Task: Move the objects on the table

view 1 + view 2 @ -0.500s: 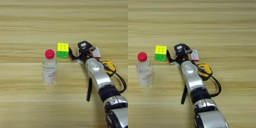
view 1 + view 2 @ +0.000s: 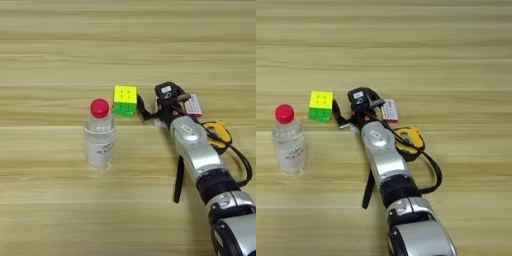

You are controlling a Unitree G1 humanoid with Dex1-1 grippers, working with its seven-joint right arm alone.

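Almost nothing is changing since half a second ago: my right arm is still lying across the desk (image 2: 50,210), its fingers (image 2: 345,114) still reaching in just right of the yellow-green puzzle cube (image 2: 125,100). They are open. The red-capped bottle (image 2: 99,134) to the cube's left, the red-white box (image 2: 389,110) and the tape measure (image 2: 409,139) beside my forearm are all sitting where they were. I am judging that the cube is just starting to slide left.
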